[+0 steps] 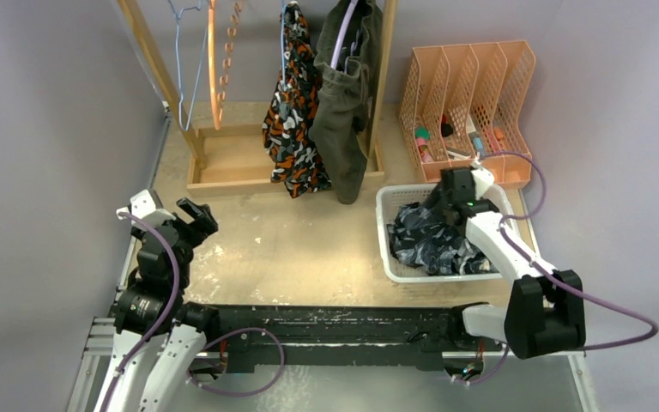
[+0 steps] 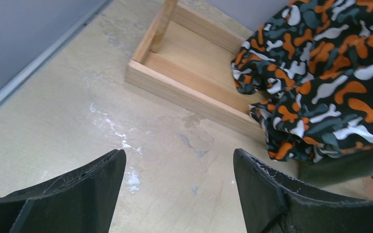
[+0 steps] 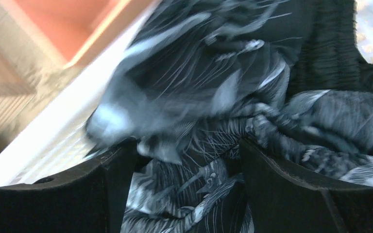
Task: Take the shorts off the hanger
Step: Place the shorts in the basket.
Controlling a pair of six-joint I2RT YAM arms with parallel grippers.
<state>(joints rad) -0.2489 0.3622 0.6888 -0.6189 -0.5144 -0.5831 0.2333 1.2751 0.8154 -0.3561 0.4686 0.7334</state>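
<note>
Left gripper (image 2: 179,160) jaws spread, empty, above bench (image 2: 77,121). Right gripper (image 3: 189,150) jaws wide over navy printed shorts (image 1: 433,240) in white basket (image 1: 383,232); blurred, probably released. Camo shorts (image 1: 292,129) and olive shorts (image 1: 343,120) hang on rack (image 1: 223,163), tops cut off.
</note>
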